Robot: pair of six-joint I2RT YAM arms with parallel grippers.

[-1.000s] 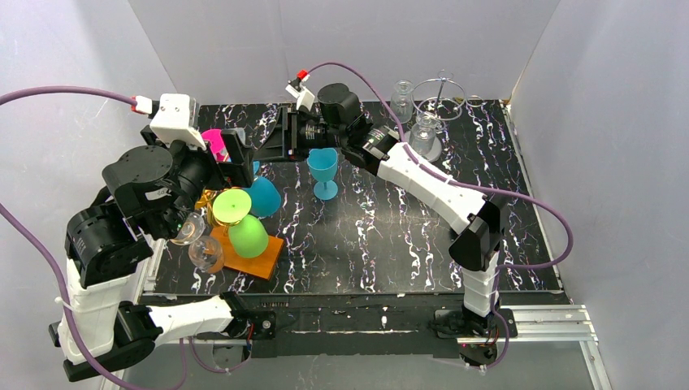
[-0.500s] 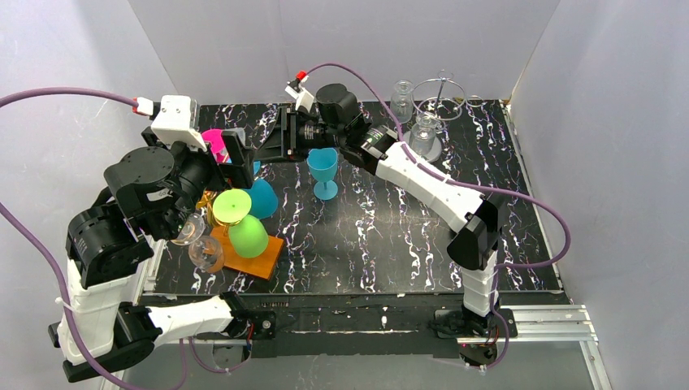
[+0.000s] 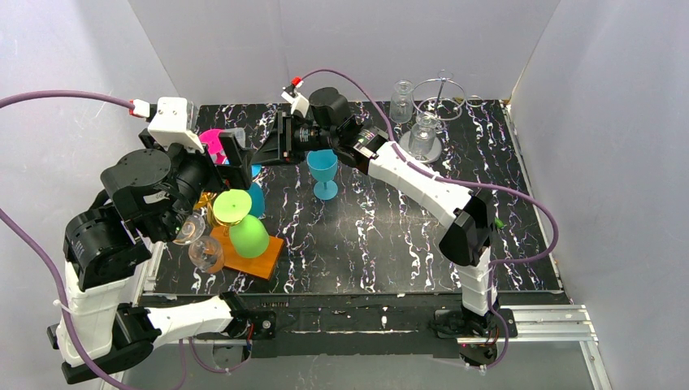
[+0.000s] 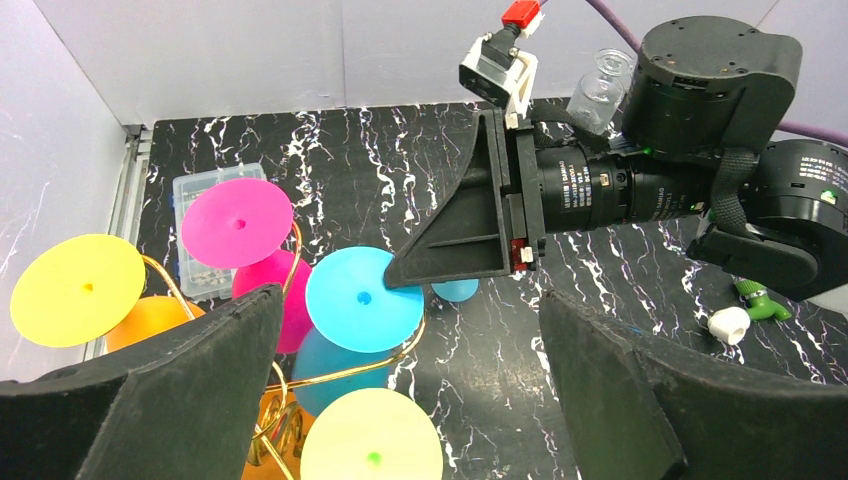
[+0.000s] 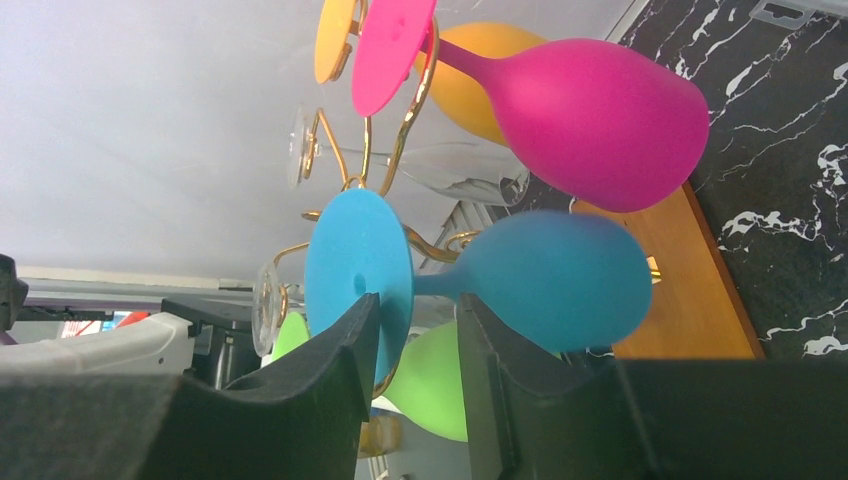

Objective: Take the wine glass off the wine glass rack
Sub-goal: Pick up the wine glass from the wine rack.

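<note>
My right claw stands part open, with the stem of the blue wine glass between its fingers, just by the foot; I see no finger pressing it. The glass hangs on the gold rack at the left of the surface, beside a pink glass. My left claw gapes wide near the rack, holding nothing.

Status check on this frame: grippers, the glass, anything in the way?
Left gripper wide open over the rack, empty. Right gripper open, straddling the blue wine glass's stem; glass not yet off. Pink glass hangs close beside.
</note>
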